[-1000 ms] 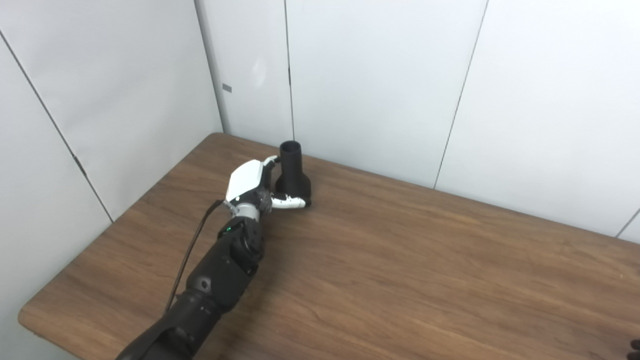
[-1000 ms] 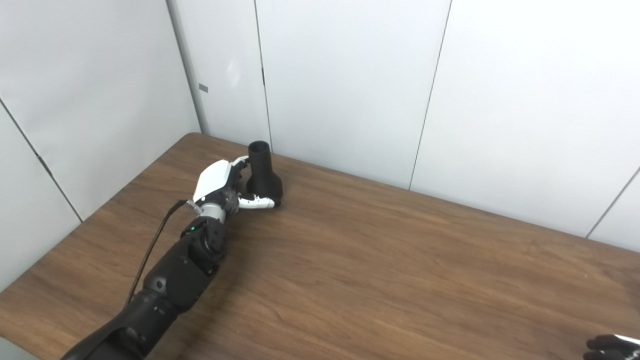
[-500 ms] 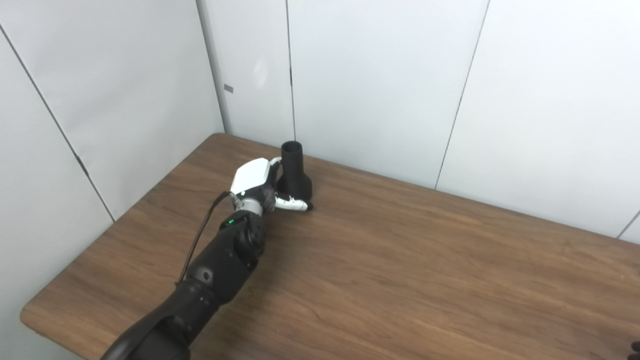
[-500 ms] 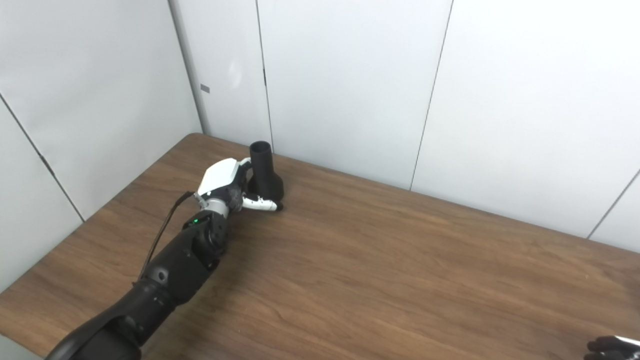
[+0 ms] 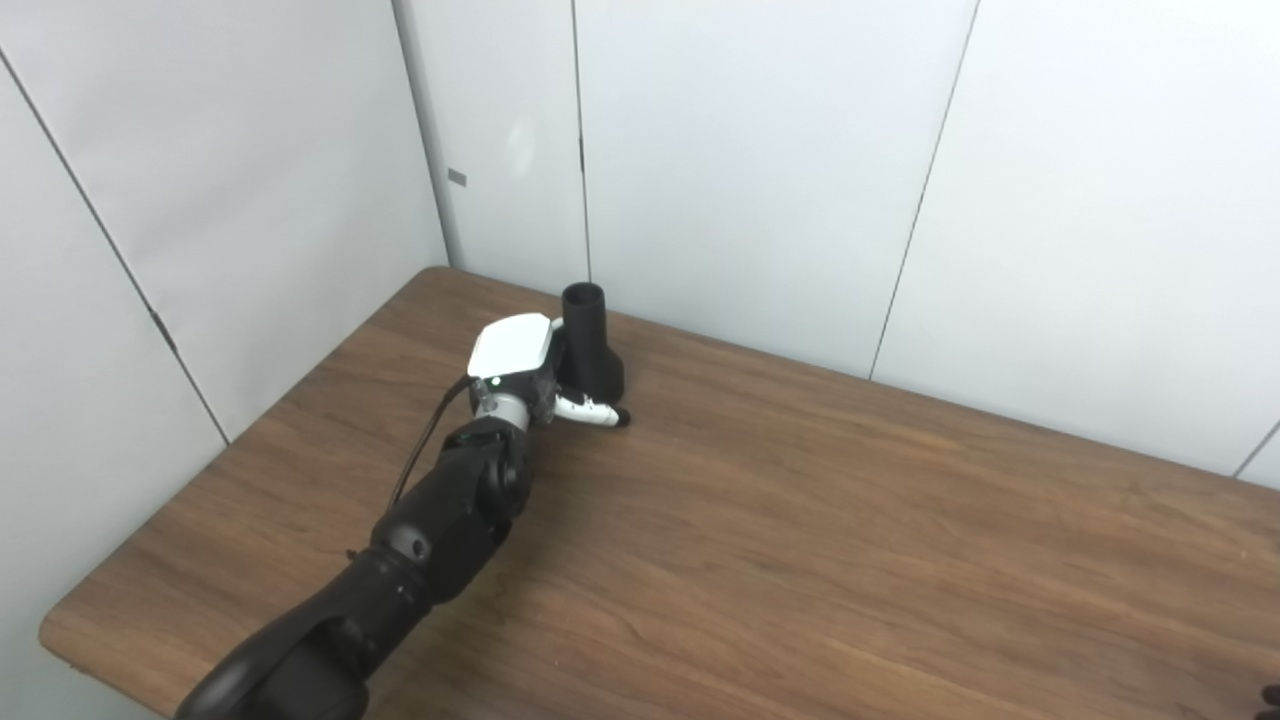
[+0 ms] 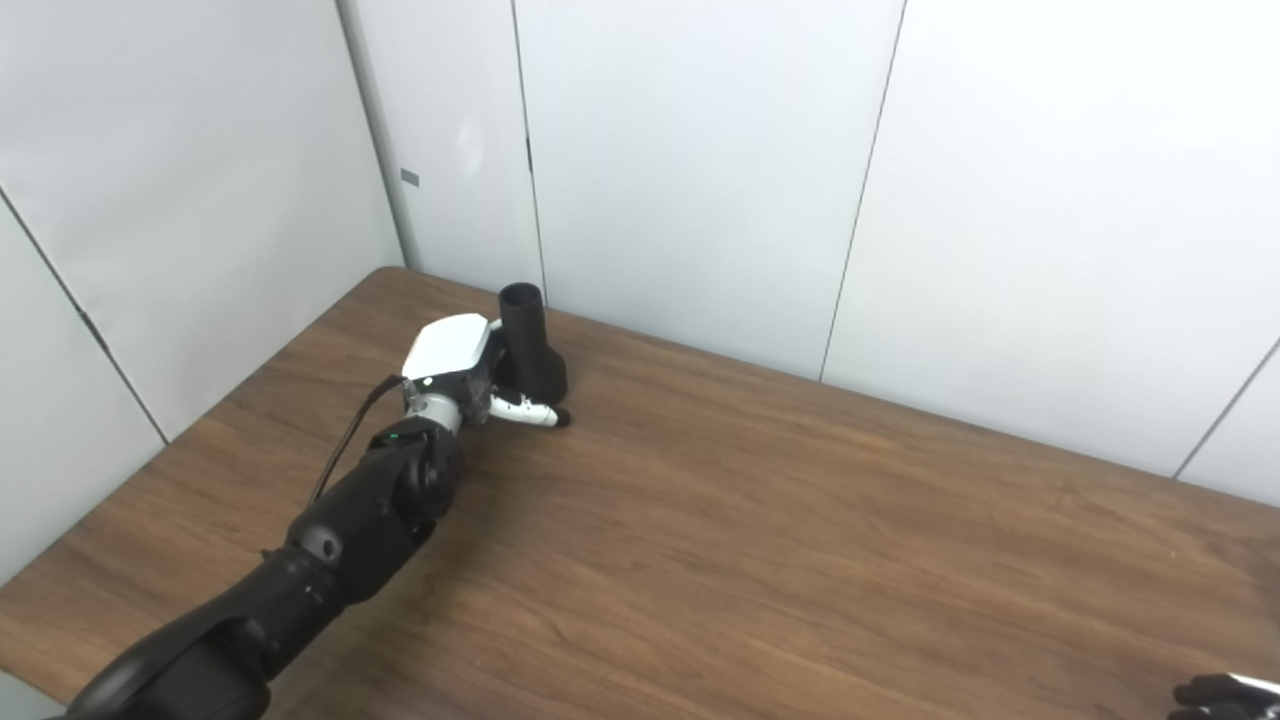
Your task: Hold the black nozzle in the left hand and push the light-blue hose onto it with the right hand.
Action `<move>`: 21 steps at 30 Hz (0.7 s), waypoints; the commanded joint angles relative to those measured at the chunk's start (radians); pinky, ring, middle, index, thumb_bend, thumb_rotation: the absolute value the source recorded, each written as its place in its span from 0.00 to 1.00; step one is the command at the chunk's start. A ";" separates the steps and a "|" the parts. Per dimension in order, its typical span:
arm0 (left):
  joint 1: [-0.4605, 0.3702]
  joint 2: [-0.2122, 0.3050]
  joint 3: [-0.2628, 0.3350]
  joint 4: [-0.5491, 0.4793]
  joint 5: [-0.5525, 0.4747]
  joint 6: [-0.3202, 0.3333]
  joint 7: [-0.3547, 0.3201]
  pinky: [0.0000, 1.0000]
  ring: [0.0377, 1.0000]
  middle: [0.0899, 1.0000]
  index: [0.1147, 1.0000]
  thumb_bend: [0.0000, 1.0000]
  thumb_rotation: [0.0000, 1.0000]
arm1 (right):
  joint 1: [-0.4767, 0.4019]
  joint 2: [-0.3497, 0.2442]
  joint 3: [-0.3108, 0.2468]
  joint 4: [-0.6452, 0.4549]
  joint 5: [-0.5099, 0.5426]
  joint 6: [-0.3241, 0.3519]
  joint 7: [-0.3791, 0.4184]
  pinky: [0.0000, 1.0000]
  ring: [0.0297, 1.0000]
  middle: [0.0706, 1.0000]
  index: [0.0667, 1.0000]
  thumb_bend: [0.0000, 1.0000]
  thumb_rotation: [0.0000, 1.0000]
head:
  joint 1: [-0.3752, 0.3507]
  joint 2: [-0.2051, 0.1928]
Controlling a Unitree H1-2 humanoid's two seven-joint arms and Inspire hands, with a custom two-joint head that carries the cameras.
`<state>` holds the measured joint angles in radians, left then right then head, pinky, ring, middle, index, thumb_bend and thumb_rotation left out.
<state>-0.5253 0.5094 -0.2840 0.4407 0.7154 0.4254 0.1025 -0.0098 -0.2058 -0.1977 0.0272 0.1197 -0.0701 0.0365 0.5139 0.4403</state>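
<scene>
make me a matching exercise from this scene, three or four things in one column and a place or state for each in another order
Things:
1. black nozzle
2. left robot hand
3. right robot hand
4. table

Places or states:
A. only just showing at the bottom right corner
B. standing upright near the far left corner, open end up
C. brown wood grain, carrying everything
D. against the nozzle's near side, thumb lying along its base

Pairs: 1-B, 2-D, 3-A, 4-C
</scene>
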 commanded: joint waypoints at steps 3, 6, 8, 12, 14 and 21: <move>0.049 -0.015 -0.016 0.032 0.010 -0.062 0.044 0.43 0.50 0.57 0.61 0.83 0.15 | 0.000 -0.004 -0.004 -0.018 0.007 -0.015 0.002 0.34 0.44 0.47 0.43 1.00 0.64 | 0.000 0.003; 0.057 -0.012 -0.030 0.057 0.038 -0.125 0.128 0.40 0.46 0.52 0.50 0.64 0.07 | -0.001 -0.005 -0.004 -0.016 0.006 -0.014 0.001 0.34 0.44 0.47 0.43 1.00 0.64 | 0.001 0.004; 0.060 -0.008 -0.043 0.075 0.061 -0.171 0.178 0.33 0.38 0.40 0.47 0.55 0.02 | -0.001 -0.006 -0.004 -0.014 0.004 -0.014 0.001 0.34 0.45 0.47 0.43 1.00 0.65 | 0.001 0.003; 0.065 -0.001 -0.060 0.100 0.081 -0.247 0.249 0.26 0.30 0.35 0.44 0.52 0.00 | -0.001 -0.005 -0.004 -0.018 0.007 -0.009 0.001 0.34 0.44 0.47 0.43 1.00 0.64 | 0.004 0.005; 0.068 0.004 -0.066 0.102 0.086 -0.265 0.259 0.26 0.30 0.35 0.44 0.52 0.00 | -0.001 -0.006 -0.003 -0.018 0.006 -0.010 0.002 0.34 0.45 0.47 0.43 1.00 0.64 | 0.004 0.004; 0.067 0.009 -0.077 0.113 0.099 -0.298 0.291 0.22 0.25 0.33 0.43 0.52 0.00 | -0.002 -0.007 -0.004 -0.014 0.008 -0.013 0.004 0.34 0.45 0.48 0.44 1.00 0.64 | 0.005 0.003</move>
<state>-0.4720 0.5121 -0.3371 0.5406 0.7823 0.1439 0.4025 -0.0088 -0.2056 -0.1980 0.0287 0.1203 -0.0753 0.0373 0.5170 0.4433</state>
